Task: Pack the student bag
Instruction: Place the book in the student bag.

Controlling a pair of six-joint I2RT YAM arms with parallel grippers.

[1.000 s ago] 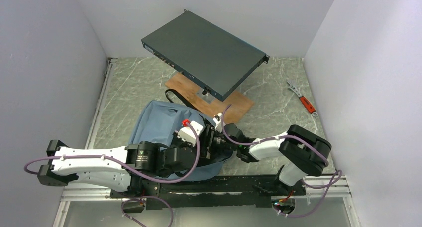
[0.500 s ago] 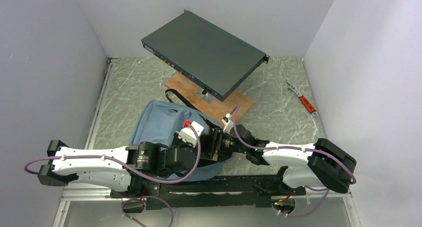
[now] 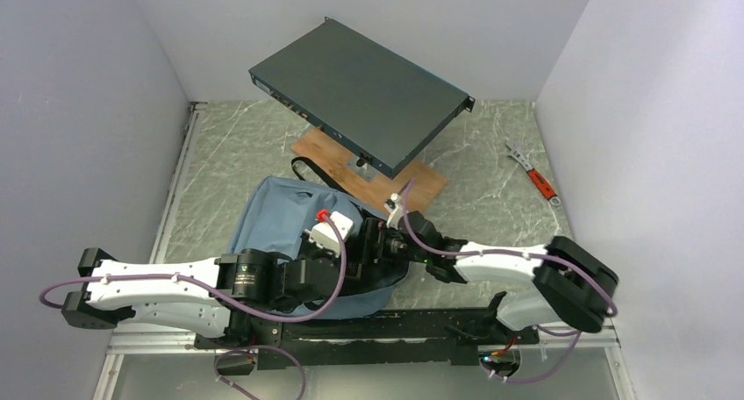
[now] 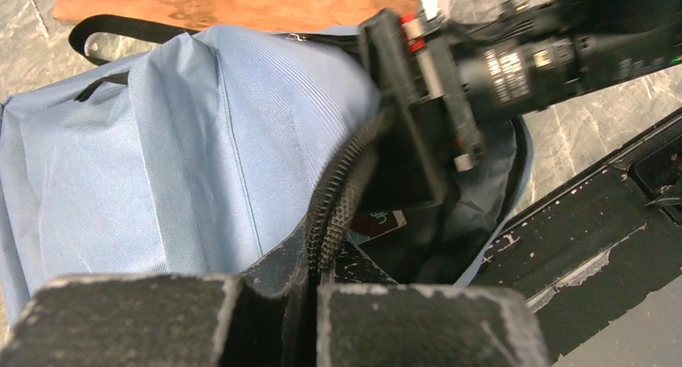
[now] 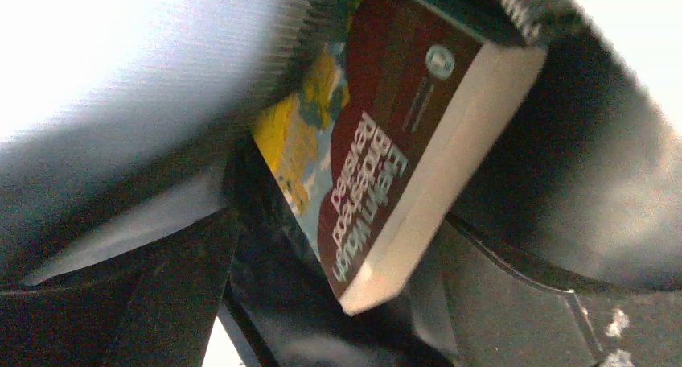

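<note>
Left gripper (image 4: pixel 312 286) is pinching the student bag (image 4: pixel 161 158) by its zipper edge (image 4: pixel 342 198), with its fingers pressing together and fabric lying just beyond them. Right gripper (image 5: pixel 342 262) is sitting inside the bag's mouth – fingers standing spread, book (image 5: pixel 378 142) lying between them.

Left end effector (image 4: pixel 310 290), reaching rightward, pinched shut (gripping the student bag (image 4: pixel 161 150)); right end effector (image 5: pixel 338 319), reaching leftward, spread wide.
</note>
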